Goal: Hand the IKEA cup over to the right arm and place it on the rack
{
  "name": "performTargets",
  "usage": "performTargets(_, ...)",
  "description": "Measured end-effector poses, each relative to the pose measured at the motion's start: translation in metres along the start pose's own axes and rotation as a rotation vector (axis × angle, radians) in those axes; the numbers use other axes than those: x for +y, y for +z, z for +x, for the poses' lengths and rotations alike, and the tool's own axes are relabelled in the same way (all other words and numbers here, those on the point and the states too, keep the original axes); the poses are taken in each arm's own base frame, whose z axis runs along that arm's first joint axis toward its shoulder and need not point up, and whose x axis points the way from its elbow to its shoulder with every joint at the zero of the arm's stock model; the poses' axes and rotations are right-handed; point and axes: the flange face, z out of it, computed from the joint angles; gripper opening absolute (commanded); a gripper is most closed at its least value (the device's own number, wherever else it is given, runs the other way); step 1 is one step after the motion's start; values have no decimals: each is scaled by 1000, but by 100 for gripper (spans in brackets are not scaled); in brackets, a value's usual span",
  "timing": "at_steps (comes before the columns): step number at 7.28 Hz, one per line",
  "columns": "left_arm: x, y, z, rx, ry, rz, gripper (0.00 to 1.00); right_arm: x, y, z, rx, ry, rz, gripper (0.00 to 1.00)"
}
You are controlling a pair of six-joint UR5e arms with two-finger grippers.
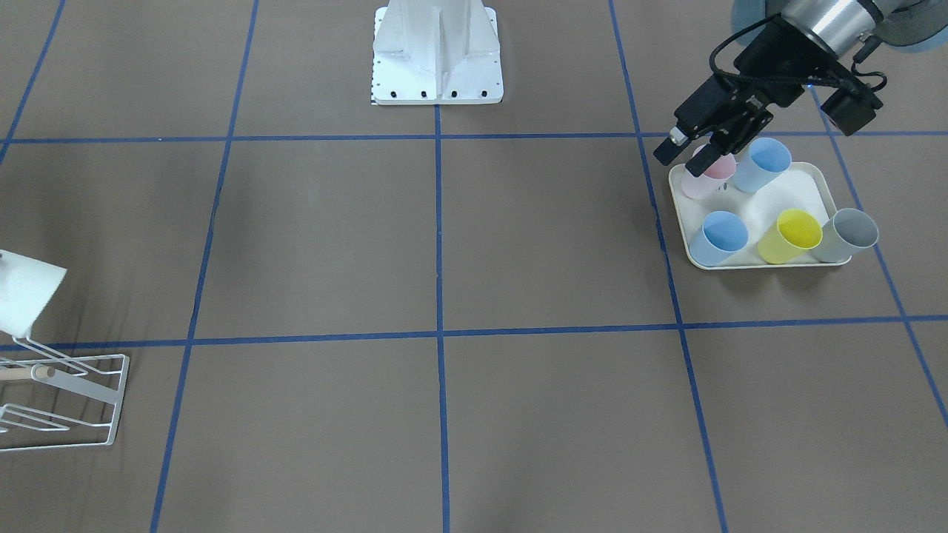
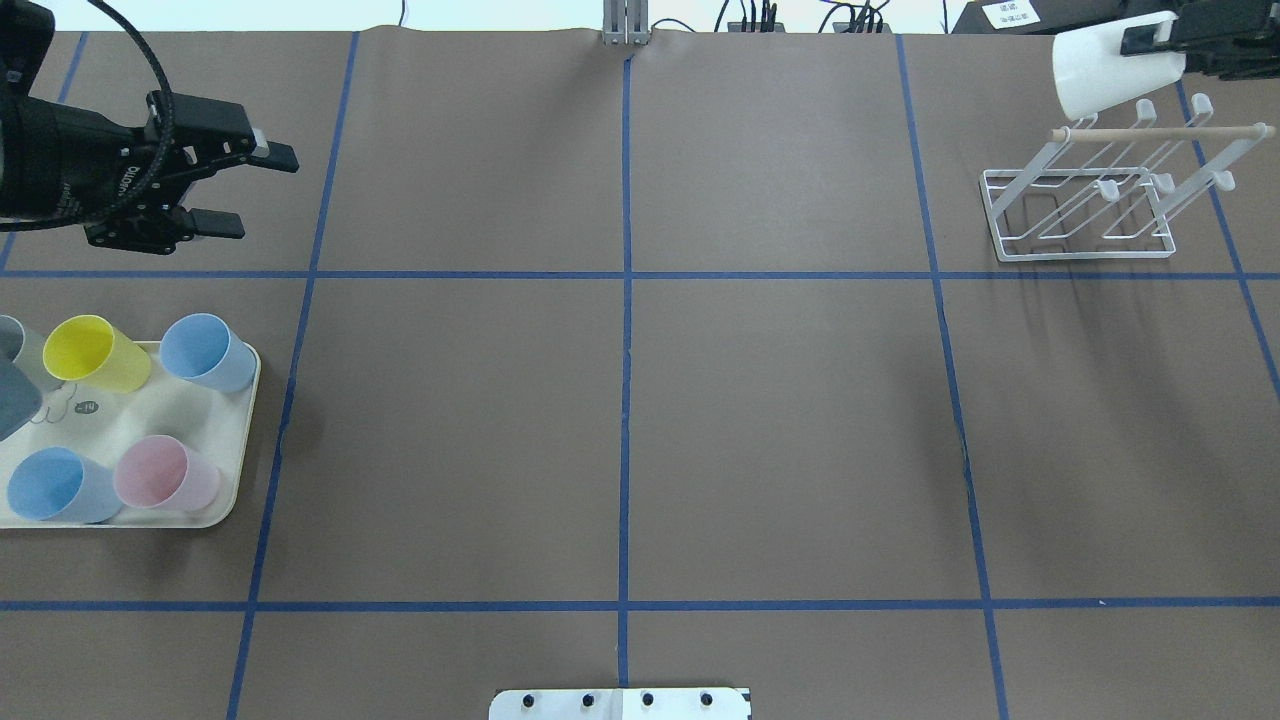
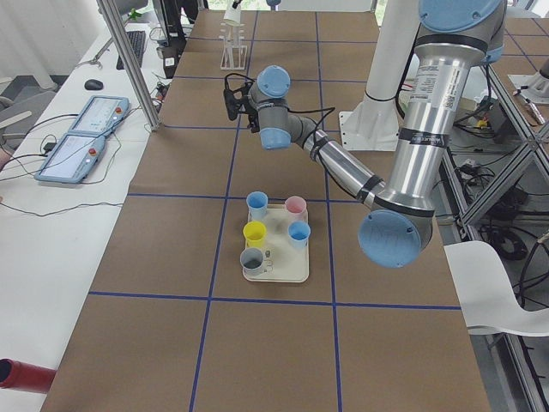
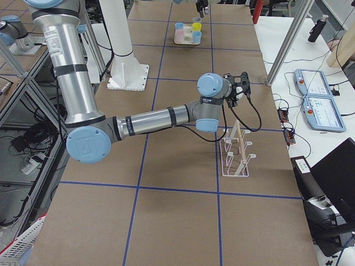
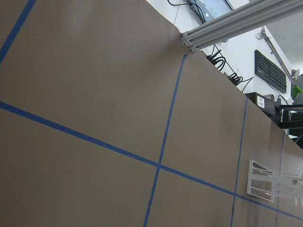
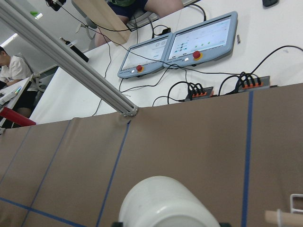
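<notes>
Now, cup: the white cup is at the far right of the table, tilted and up in the air, just over the left end of the dowel. I cannot tell whether it touches the dowel.
Right gripper: the right gripper is clamped on the cup, reaching in from the far right corner.
Rack: the white wire rack stands on the table at the far right, right under the cup, with its prongs slanting up toward the right.
Left gripper: the left gripper has its fingers apart with nothing between them. It hangs above the table at the far left, beyond the tray.
Tray: the cream tray sits at the near left.
Cups on tray: yellow and blue in the far row, blue and pink in the near row, grey at the left end. All are upright.
Table: brown cover crossed by blue tape lines.
</notes>
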Motion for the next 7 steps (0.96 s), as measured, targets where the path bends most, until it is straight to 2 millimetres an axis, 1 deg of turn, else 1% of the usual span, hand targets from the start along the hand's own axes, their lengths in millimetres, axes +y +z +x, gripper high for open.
performTargets(1,-3,0,-4,-8,-1,6,100,-3,-25,29,63,-38,-7,10)
performTargets(2,-11,-2,-11,-20,15,21,100,-1,-47,58,128,-75,-22,10)
performTargets(3,-19,-5,-22,-40,54,36,100,-1,-62,80,180,-106,-45,10)
performTargets(5,-34,-13,-49,-92,120,64,100,-4,-74,114,279,-188,-122,10)
performTargets(6,-44,-21,-65,-134,170,79,100,-8,-77,129,331,-245,-185,10)
performTargets(7,-53,-29,-77,-179,216,87,100,-8,-76,142,370,-280,-259,10)
